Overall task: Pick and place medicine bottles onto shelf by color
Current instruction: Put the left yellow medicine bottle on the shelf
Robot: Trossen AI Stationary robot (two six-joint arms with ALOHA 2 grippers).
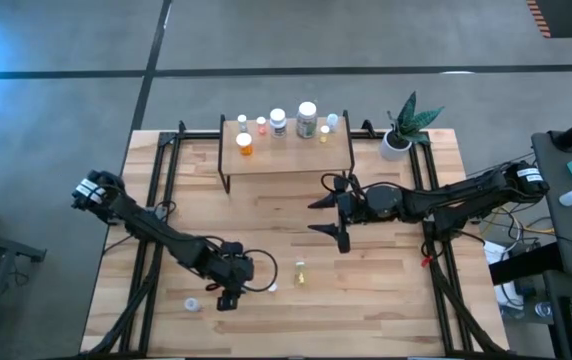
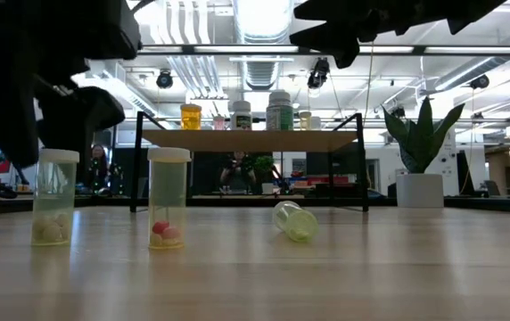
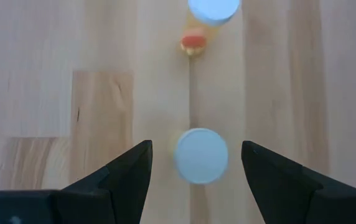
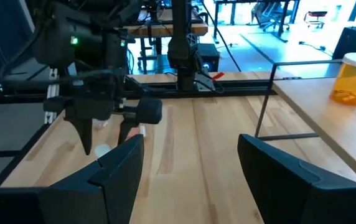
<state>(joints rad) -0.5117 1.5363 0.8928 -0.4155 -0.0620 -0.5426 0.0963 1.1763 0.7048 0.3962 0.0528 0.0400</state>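
Left gripper (image 3: 193,163): you hovered it spread above a white-capped clear bottle (image 3: 201,155), gripping nothing.
Right gripper (image 1: 338,211): released, mid-table.
Shelf (image 1: 286,152): several bottles up.
Risk: off-centre descent could topple it.

no text, label or number can be read anywhere in view.

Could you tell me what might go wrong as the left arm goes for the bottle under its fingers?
The left gripper hovers open over a clear white-capped bottle, with a second clear bottle holding pink pills close beside; a finger could knock it over. A clear yellowish bottle already lies on its side on the plank table and may roll if bumped.
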